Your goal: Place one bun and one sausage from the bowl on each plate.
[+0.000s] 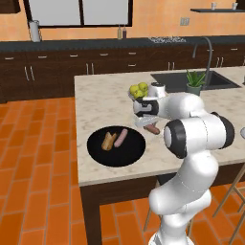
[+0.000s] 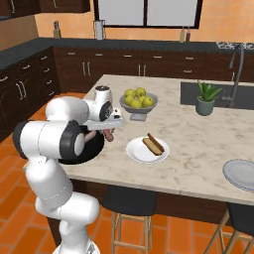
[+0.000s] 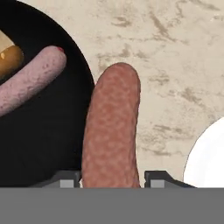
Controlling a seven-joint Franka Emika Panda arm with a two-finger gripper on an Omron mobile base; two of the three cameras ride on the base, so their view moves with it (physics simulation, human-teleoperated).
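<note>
I have the fingers (image 3: 112,181) closed on a reddish sausage (image 3: 111,135), carried between black bowl (image 3: 48,144) and white plate (image 3: 208,162) for delivery.

I'm looking at my arm (image 1: 191,139): glossy white rounded shells, dark grey rings showing at the joints, and a gripper (image 3: 111,180) wearing small dark tips.

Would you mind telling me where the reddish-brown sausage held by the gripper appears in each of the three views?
Left base view: the reddish-brown sausage hangs at centre, right of the black bowl.
Right base view: left of centre, below the gripper, between bowl and white plate.
Hand view: centre, rising from between the fingertips.
Shared landmark: the black bowl, always beside the sausage.
</note>
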